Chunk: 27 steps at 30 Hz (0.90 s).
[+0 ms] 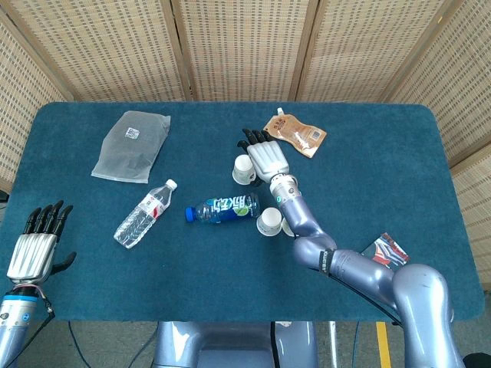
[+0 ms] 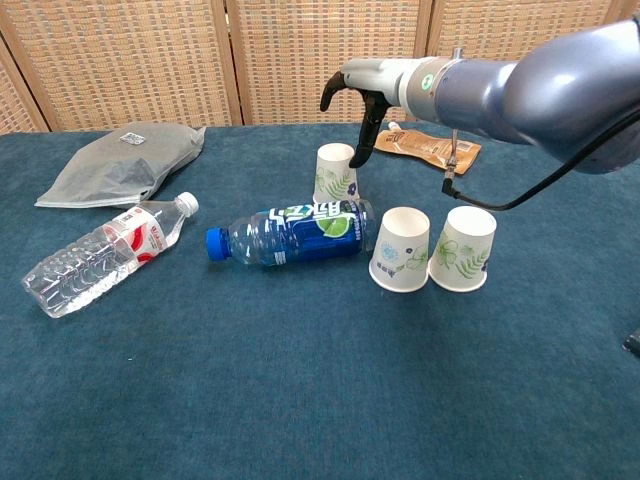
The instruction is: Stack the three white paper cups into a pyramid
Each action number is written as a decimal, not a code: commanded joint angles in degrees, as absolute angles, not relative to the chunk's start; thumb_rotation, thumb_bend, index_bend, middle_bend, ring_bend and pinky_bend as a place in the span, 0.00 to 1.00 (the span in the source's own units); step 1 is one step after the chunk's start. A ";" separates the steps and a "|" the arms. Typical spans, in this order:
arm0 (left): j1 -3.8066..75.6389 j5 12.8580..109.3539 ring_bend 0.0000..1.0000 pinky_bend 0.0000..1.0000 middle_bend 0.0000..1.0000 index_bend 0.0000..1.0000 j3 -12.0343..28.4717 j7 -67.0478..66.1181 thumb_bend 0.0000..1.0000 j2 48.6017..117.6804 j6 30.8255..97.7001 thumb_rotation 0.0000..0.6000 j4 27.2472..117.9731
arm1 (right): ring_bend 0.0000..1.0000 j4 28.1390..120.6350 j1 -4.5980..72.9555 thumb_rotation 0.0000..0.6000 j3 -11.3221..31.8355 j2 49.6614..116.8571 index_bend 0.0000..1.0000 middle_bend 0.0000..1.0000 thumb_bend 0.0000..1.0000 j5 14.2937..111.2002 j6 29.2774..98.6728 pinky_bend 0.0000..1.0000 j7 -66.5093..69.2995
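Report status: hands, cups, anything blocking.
Right hand open, over far white paper cup. Left hand open, idle at table edge. Other two cups upside down, touching. Blue plastic bottle lies in front of far cup.
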<state>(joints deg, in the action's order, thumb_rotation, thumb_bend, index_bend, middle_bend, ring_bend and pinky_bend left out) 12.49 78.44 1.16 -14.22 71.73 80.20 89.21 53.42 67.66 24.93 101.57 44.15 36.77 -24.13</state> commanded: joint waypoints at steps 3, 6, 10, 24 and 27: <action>12.43 78.24 0.00 0.02 0.00 0.03 1.44 -14.22 0.29 71.88 79.71 1.00 88.91 | 0.00 45.03 71.18 1.00 23.87 105.98 0.24 0.00 0.15 45.60 32.06 0.12 -19.72; 12.44 78.10 0.00 0.02 0.00 0.03 1.49 -14.32 0.29 72.04 79.13 1.00 88.60 | 0.00 42.00 72.07 1.00 23.55 107.15 0.24 0.00 0.15 46.50 30.87 0.12 -18.34; 12.44 78.18 0.00 0.02 0.00 0.04 1.66 -14.31 0.29 72.21 78.87 1.00 88.37 | 0.00 38.70 73.02 1.00 23.44 108.35 0.25 0.00 0.15 47.37 29.47 0.12 -16.60; 12.60 78.19 0.00 0.02 0.00 0.04 1.70 -14.95 0.30 72.88 77.23 1.00 87.86 | 0.00 26.51 75.61 1.00 22.82 112.89 0.28 0.00 0.15 51.11 24.00 0.12 -10.35; 12.65 78.12 0.00 0.02 0.00 0.04 1.73 -15.09 0.30 72.97 76.95 1.00 87.79 | 0.00 24.93 75.77 1.00 22.53 113.67 0.33 0.00 0.15 52.26 23.42 0.12 -9.02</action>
<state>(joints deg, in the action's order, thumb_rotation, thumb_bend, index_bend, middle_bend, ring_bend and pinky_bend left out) 12.63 78.14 1.72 -15.07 72.95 77.00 87.81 25.43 75.61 22.69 113.28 51.78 23.73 -9.44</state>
